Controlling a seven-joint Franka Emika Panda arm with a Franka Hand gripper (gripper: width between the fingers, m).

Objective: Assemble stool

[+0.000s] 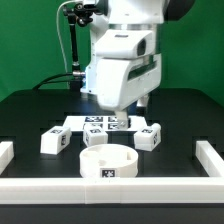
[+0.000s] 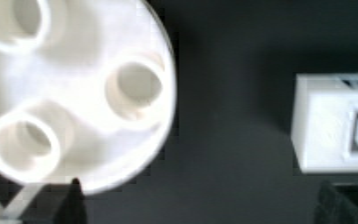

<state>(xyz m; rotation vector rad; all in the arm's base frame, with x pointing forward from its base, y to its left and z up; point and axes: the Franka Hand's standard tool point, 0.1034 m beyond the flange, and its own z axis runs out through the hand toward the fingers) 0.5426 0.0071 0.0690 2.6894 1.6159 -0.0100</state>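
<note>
Holed round white seat disc (image 1: 108, 162)

Exterior view faces the table (image 1: 185, 118); wrist view, close overhead, shares the seat (image 1: 107, 163) (image 2: 73, 95).

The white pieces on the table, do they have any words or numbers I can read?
No words, numbers or brand names show anywhere.
On the seat disc: a black-and-white square tag, a pattern and not letters.
On the legs: the same kind of tags.
On the marker board: only tags, too small to make out.
</note>
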